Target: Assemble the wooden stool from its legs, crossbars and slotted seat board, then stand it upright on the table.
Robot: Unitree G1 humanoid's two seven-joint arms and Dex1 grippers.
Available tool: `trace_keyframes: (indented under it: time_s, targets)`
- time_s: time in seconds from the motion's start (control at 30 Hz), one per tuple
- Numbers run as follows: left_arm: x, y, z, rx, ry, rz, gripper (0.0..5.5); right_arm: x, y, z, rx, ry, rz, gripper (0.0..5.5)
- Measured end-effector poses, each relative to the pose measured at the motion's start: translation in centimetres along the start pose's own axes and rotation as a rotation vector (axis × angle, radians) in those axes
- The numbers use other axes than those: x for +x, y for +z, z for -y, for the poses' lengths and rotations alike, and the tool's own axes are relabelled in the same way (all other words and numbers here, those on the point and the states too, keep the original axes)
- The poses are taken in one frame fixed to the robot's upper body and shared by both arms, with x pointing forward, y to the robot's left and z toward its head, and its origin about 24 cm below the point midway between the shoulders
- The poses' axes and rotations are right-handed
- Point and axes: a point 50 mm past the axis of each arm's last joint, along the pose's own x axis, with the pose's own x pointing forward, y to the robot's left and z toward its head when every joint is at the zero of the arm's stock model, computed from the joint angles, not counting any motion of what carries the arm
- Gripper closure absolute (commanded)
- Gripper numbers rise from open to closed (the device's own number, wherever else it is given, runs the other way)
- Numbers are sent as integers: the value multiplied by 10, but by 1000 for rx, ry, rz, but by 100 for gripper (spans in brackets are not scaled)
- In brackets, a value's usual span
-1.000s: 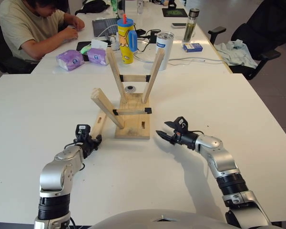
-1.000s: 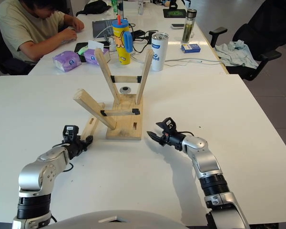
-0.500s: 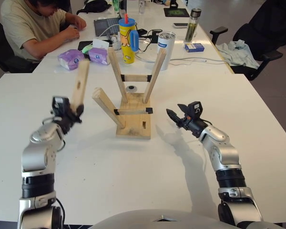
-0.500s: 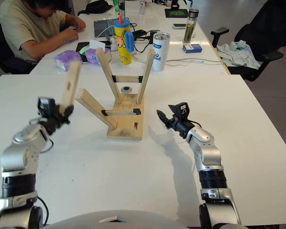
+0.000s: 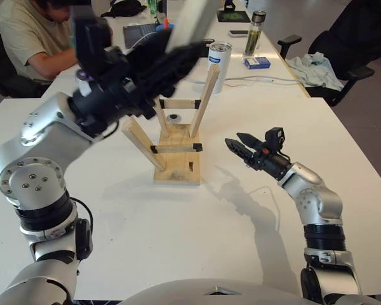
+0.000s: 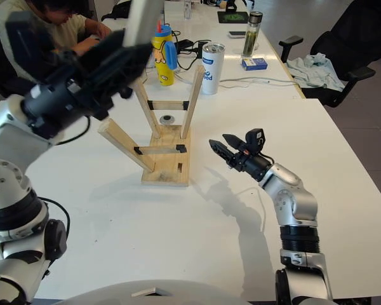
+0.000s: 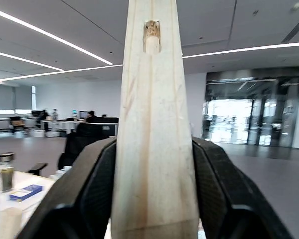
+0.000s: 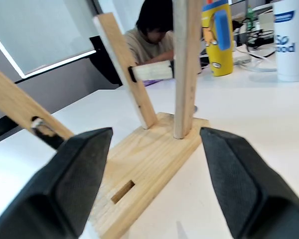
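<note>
High above the worktop (image 5: 82, 146), the left end effector (image 5: 178, 57) grips a wooden leg (image 5: 193, 19). The right end effector (image 5: 239, 141) hovers, fingers apart, beside the seat board (image 5: 178, 168).

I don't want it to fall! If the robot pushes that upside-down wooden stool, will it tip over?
Probably not: the upside-down pale wooden stool rests on its flat seat board, so a low push would likely slide it across the smooth white table. A push high on a leg could tip it. Its slanted leg leans outward and may wobble.
</note>
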Motion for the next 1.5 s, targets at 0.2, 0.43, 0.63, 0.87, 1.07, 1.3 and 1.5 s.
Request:
trace_keyframes:
  time_s: [0.2,0.43,0.63,0.87,1.07,1.3,1.5]
  targets:
    - [2,-48,15,-240,-32,-57,345,-38,32,-11,158,244,-73,155]
    - [-24,-96,14,-395,-64,-196,345,-69,60,-28,368,489,-21,38]
    - [-40,-117,14,-415,-103,-322,345,-71,78,-32,437,567,35,35]
    - [-48,-127,21,-442,-163,-404,345,-66,84,-36,462,608,41,83]
    - [-49,-123,19,-440,-169,-417,345,-67,84,-37,465,625,22,178]
    - [-49,-122,19,-448,-176,-426,345,-67,85,-41,450,658,19,295]
    - [-51,-121,18,-437,-183,-436,345,-67,85,-41,446,651,13,327]
